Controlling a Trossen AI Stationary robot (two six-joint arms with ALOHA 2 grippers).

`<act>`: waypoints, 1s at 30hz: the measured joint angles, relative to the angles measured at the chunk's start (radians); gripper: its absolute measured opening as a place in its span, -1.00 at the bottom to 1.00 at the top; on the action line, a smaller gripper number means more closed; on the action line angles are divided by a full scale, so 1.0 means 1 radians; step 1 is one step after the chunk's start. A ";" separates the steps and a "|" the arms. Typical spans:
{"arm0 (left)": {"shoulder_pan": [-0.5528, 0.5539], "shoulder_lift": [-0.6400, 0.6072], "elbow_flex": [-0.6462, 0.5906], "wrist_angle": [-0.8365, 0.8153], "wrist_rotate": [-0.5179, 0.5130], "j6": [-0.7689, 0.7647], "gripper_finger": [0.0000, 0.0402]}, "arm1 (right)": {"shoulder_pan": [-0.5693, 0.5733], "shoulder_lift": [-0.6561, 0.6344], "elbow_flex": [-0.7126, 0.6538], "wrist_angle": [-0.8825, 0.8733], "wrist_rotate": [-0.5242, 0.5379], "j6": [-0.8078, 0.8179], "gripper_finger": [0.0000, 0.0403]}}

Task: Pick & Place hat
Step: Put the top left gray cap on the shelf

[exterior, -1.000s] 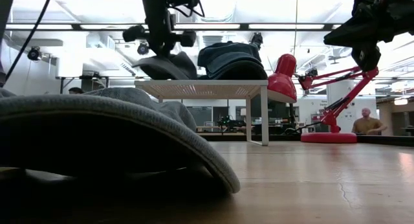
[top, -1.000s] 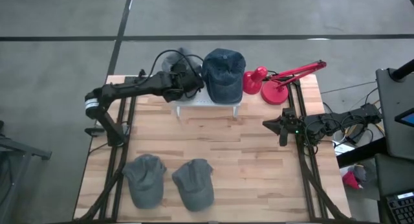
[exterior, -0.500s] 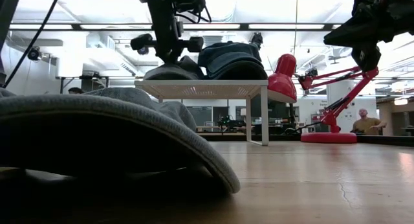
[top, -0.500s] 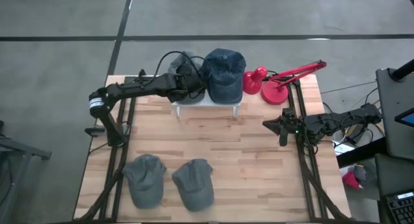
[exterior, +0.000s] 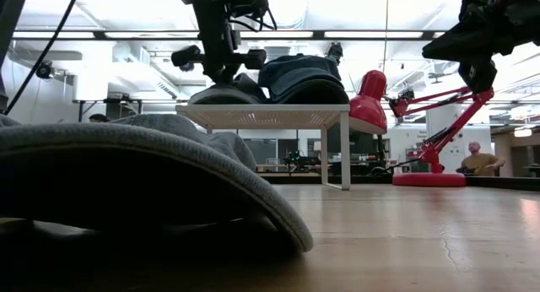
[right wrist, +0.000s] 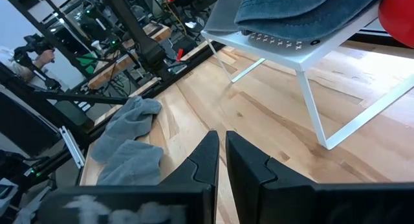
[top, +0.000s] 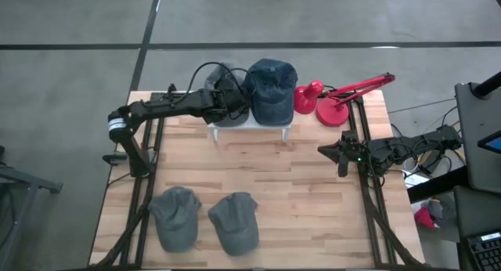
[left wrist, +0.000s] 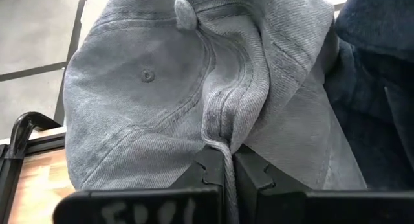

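A grey hat lies on the left part of a white stand at the table's far side, beside a dark blue hat on the same stand. My left gripper reaches over the stand and is shut on the grey hat. In the low view the left gripper stands above the grey hat, whose underside rests on the stand top. My right gripper waits shut over the table's right side, touching nothing. My left gripper pinches a raised fold of the grey hat's crown between its two fingers. The fingers come from the table's near-left side, slanting down. The fold is several layers of cloth. The hat sits on the stand under the fingers, its top button beyond them.
Two more grey hats lie on the table's near side; one fills the low view's foreground. A red desk lamp stands to the right of the stand. A person shows in the room beyond the table.
My left gripper has moved a little toward the near edge and the blue hat, and down. The grey hat it holds has gone from tilted above the stand to lying flatter on the stand top. Over the last half second almost nothing has moved.
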 joint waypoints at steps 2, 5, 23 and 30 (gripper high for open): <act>0.000 0.000 0.000 0.000 0.005 0.000 -0.94 | 0.000 0.000 0.000 0.000 0.000 0.000 -0.87; 0.000 0.000 0.000 0.000 0.007 0.000 -0.94 | 0.000 0.000 0.000 0.000 0.000 0.000 -0.87; -0.001 -0.006 0.000 0.000 0.047 0.045 -0.86 | 0.000 -0.001 0.000 0.000 0.000 0.000 -0.87; -0.002 -0.006 0.000 0.000 0.054 0.045 -0.55 | 0.000 -0.001 0.000 0.000 0.000 -0.001 -0.87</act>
